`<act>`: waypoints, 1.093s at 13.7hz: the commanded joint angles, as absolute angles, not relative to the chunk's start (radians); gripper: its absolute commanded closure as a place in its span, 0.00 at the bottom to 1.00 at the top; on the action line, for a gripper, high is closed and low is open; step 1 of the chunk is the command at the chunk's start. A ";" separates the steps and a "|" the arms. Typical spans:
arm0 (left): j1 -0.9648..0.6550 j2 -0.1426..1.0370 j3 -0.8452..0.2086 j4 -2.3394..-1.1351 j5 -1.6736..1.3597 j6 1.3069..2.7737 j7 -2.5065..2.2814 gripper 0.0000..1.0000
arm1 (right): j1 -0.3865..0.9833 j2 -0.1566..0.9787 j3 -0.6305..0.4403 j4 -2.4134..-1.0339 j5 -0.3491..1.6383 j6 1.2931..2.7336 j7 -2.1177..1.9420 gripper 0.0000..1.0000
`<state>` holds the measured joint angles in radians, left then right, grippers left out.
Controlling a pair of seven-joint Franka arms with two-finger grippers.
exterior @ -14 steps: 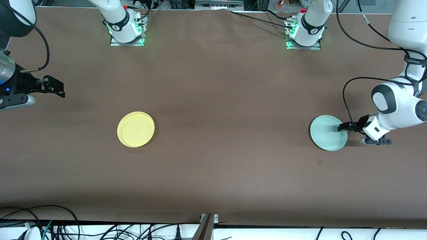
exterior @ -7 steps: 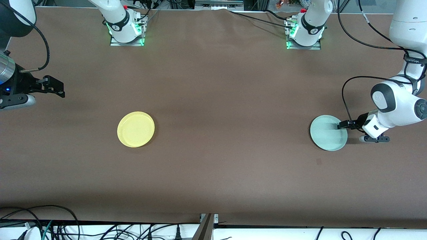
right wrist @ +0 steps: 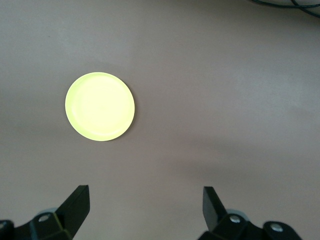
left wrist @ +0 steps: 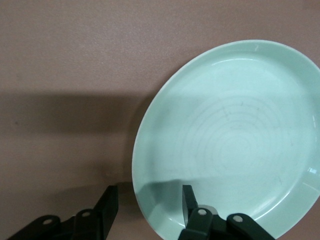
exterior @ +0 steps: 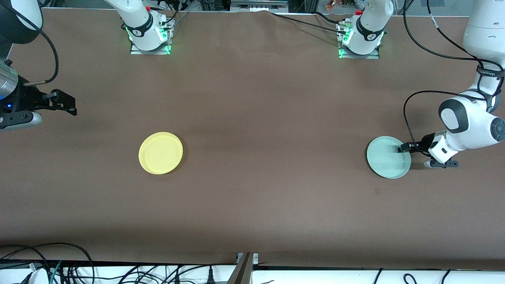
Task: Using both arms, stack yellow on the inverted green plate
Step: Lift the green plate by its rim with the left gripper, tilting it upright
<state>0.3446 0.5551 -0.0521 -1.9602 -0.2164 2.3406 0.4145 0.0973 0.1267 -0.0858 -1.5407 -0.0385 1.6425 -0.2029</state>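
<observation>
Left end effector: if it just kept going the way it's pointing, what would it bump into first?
Probably the green plate: the left end effector is open and already straddles its rim, one finger over the plate and one outside.

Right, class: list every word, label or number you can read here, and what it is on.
Black band on the left arm: white lettering, too small to read.
Round marks on both arm bases: too small to read.
yellow plate, green plate: none.
left end effector astride the green plate's rim, right end effector over the table: none.
</observation>
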 commanded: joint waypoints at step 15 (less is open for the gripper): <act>0.335 0.457 -0.186 -1.863 -0.218 2.267 0.399 1.00 | 0.101 0.124 -0.094 -1.529 -0.011 1.635 -0.212 0.00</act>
<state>0.3670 0.5010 -0.1565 -1.9039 -0.2701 2.3155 0.4556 0.0972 0.1267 -0.0863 -1.5407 -0.0300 1.6425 -0.2029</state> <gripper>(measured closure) 0.974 0.000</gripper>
